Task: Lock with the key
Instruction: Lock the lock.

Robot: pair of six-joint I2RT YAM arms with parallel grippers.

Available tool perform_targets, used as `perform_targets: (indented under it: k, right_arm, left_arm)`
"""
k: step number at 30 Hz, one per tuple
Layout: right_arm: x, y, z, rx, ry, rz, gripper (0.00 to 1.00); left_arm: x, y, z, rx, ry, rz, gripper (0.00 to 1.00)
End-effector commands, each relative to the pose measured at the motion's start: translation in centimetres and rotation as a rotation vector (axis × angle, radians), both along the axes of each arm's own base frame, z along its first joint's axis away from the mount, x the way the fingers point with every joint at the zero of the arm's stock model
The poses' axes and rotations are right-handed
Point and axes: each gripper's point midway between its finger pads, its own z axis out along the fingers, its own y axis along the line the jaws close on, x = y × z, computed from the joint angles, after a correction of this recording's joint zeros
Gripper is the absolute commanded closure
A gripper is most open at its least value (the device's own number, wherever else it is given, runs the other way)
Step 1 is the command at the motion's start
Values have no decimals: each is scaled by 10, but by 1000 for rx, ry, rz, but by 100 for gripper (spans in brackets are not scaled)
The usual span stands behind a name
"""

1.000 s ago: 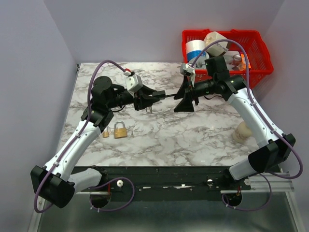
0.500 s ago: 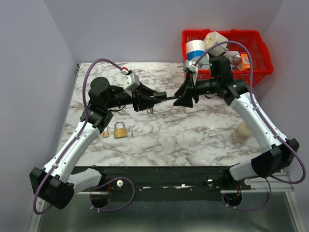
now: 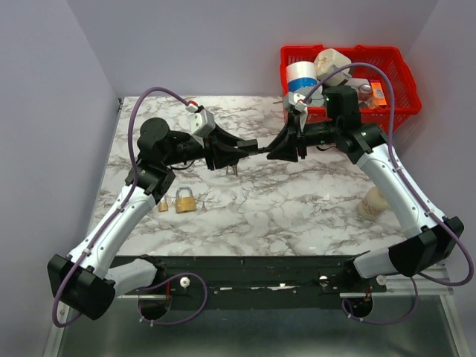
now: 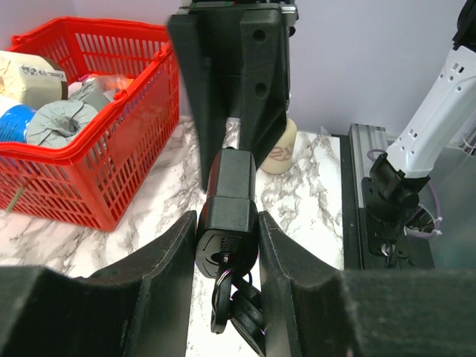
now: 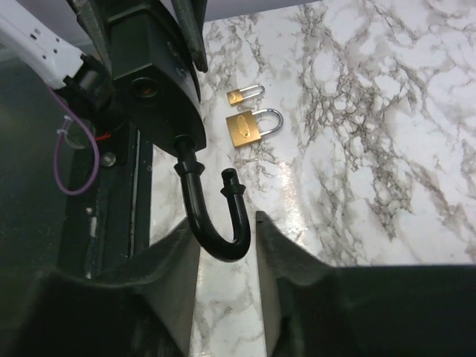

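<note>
Overhead, we see two white robot arms reaching inward and meeting in the air above a marble counter (image 3: 297, 212), joined by a black padlock (image 3: 260, 148) held between them. Over the last second the right arm has drawn its wrist up and toward the far edge, and the left arm has followed slightly, so the lock now sits a little farther back in the overhead view. The left grip has not let go; the right, open a second ago, is narrowing again. We read this as repositioning rather than closing, because the lock still looks open. The left claw (image 4: 227, 242) is narrowed onto the padlock's body, one finger on each side. The key (image 4: 236, 309), a small bunch with black heads, hangs from the underside of that body, apparently seated in the keyhole, just below the left fingers. The right claw (image 5: 223, 245) is narrowed around the black shackle (image 5: 216, 230) but does not pinch it yet. One leg of the shackle enters the body while its free tip stands clear of it. The left arm is folded, its forearm level and pointing right. The right arm arches high, with its wrist turned back to the left. Two brass padlocks (image 3: 178, 201) lie on the counter near the left arm, and a red basket (image 3: 398, 104) of rolls sits at the far right corner
</note>
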Motion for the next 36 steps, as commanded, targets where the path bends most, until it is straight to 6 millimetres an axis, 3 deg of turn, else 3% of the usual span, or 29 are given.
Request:
perform_targets:
  k: [1,2,3,6,7,9,10,11,13,16,21,25,29,36]
  right_arm:
    - [-11,3,11,13,-36,53,75]
    - [-11,2,11,9,-43,55,84]
    - [-10,2,10,5,-39,55,99]
    - [-8,2,12,-2,-39,44,99]
    - [-8,1,13,-8,-41,35,99]
    - [-6,0,19,-9,-56,25,99]
    - [-5,-1,16,-27,-38,16,99]
    - [-4,-2,15,-38,-50,22,99]
    - [-5,-5,12,-68,-33,23,99]
    - [-11,-8,10,-116,-23,41,99]
    - [-10,-10,6,-168,-15,67,99]
    - [-12,-7,7,-170,-44,77,99]
    - [-15,-3,11,-178,-61,101,99]
    - [-22,3,8,-233,-102,160,99]
  left_arm:
    - [-6,0,24,-54,-97,-23,100]
    - [-4,1,24,-54,-97,-17,100]
    - [-4,0,23,-53,-96,-16,100]
    - [0,1,19,-43,-92,-4,100]
    - [1,2,15,-28,-84,-2,96]
    - [0,4,10,13,-141,-12,78]
    - [-2,6,-3,54,-113,-13,59]
    - [2,9,-6,87,-186,6,49]
    - [0,15,-26,166,-159,14,28]
    - [3,27,-39,256,-212,31,8]
    - [12,31,-45,320,-191,29,1]
    - [18,24,-35,276,-199,19,2]
    - [14,13,-28,256,-194,-53,11]
    - [15,3,-41,290,-141,-111,19]
